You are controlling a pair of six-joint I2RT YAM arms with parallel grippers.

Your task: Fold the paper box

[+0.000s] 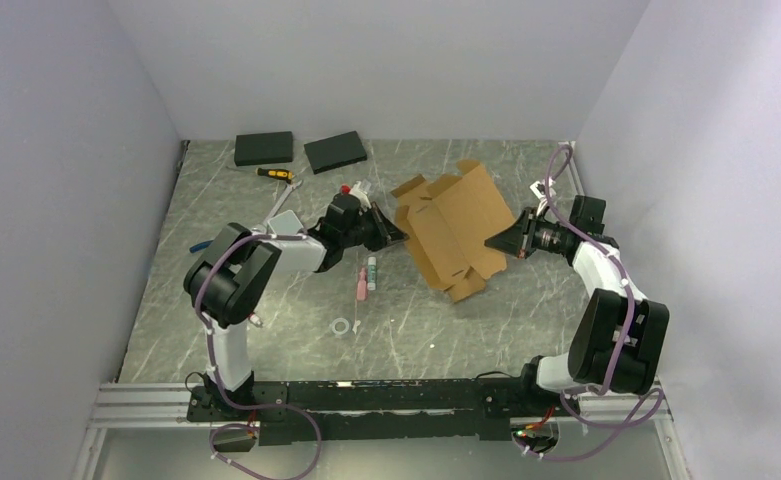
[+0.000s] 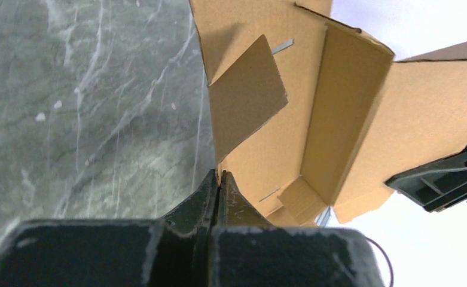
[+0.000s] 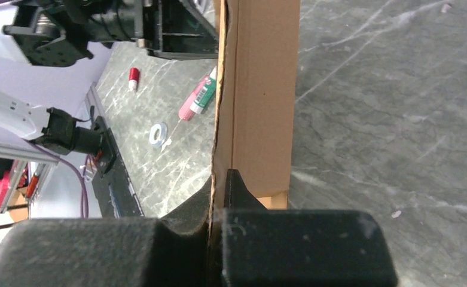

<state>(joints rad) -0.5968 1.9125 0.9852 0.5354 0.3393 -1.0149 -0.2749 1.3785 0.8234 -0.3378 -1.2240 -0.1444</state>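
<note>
The paper box is pinched at opposite edges by left hand and right hand; it could be torn by opposing pulls.

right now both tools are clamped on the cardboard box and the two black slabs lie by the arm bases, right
No: the black slabs lie at the far edge, as the top view shows. The left tool and right tool do clamp the box.

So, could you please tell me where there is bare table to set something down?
Bare table lies on the near side of the paper box, between the white ring and the right arm. Crowded: left half, around the black slabs, screwdriver and pink tube.
</note>
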